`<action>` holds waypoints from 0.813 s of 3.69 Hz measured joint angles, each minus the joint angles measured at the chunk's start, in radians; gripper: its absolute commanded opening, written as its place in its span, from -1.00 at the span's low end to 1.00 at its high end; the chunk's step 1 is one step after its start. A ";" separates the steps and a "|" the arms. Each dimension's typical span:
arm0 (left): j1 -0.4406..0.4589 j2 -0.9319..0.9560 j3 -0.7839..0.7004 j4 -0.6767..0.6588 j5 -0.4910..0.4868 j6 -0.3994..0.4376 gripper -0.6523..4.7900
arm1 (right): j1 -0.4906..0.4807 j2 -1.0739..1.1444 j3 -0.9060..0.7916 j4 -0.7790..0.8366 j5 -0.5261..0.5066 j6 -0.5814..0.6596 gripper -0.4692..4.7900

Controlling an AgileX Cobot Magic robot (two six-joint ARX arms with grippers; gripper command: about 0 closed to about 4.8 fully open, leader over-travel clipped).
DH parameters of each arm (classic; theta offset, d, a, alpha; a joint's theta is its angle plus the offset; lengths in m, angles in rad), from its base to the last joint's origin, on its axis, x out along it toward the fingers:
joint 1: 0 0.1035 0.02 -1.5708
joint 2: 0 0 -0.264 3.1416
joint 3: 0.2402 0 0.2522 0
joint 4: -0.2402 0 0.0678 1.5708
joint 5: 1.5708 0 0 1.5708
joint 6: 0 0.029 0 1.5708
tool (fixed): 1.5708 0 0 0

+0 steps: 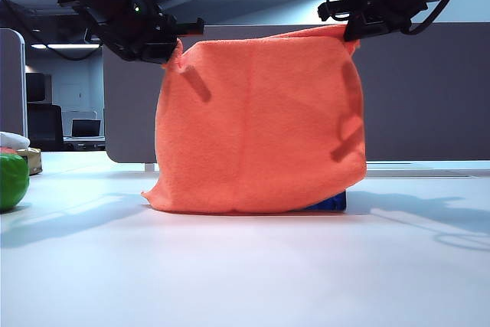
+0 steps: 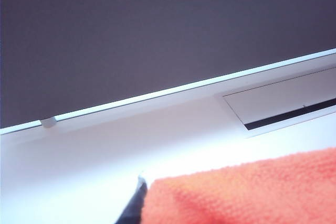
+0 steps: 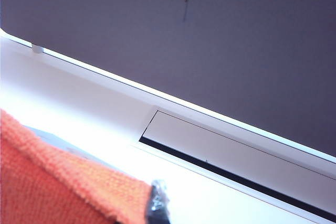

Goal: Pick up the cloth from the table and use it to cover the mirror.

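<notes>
While clamped, both tools (image 1: 178, 42) (image 1: 351, 30) hold cloth (image 1: 260, 128).

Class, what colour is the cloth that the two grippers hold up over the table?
Bright orange: the cloth shows best in the exterior view.

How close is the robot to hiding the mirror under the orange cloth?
Nearly there. Done: the cloth is off the table and hangs like a curtain, its bottom edge reaching the tabletop. In hand: the left gripper and the right gripper each pinch a top corner. Left: letting go. No mirror face shows, only a small blue corner peeking out at the bottom right.
</notes>
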 measured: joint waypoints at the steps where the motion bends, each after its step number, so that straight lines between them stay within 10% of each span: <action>1: 0.000 0.000 0.000 0.001 0.003 0.000 -0.78 | -0.005 0.000 0.000 0.000 -0.001 0.000 -0.61; 3: 0.019 0.008 0.000 -0.018 -0.077 -0.003 -0.78 | -0.024 0.020 0.000 -0.003 0.060 0.000 -0.48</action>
